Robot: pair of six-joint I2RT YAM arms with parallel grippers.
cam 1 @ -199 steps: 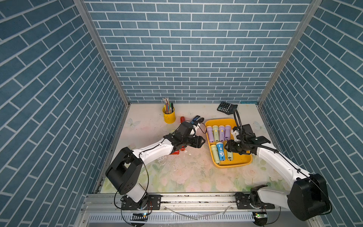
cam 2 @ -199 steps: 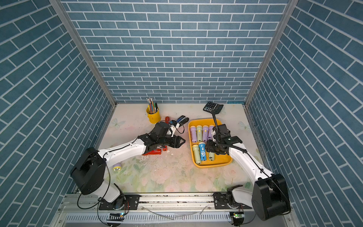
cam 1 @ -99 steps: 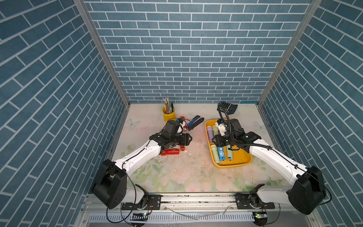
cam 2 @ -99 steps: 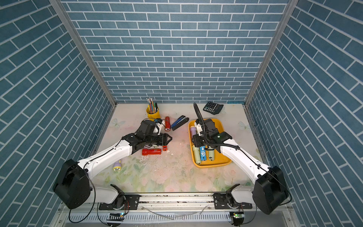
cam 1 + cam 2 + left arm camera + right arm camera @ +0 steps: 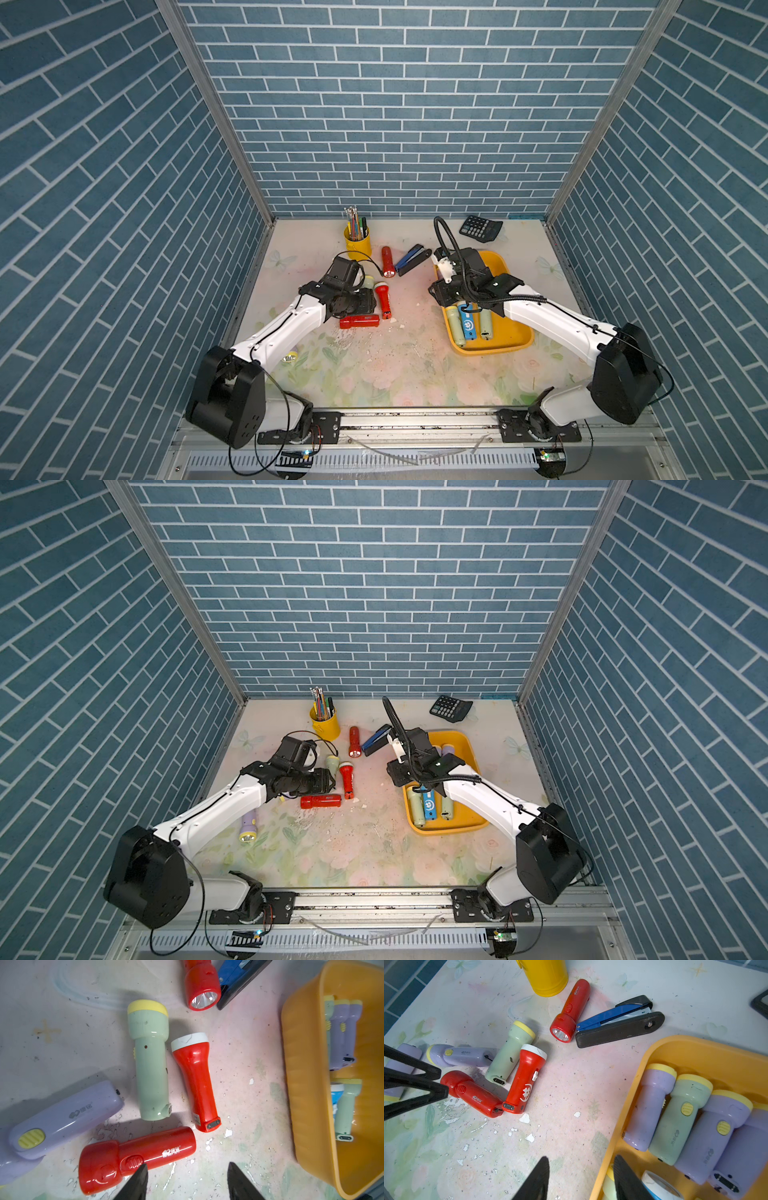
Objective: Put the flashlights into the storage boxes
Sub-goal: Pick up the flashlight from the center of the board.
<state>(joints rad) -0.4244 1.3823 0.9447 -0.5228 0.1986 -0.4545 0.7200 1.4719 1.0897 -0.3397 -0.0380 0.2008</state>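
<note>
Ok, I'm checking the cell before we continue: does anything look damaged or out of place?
Yes. The table covering is chipped near the red flashlight, with white flakes scattered around it. The stapler lies partly open. Nothing looks spilled.

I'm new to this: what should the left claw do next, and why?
Probably lower the left claw onto the red flashlight lying crosswise right beside it, then close on it. The claw is open and empty, and that flashlight is the nearest one lying outside the yellow tray.
</note>
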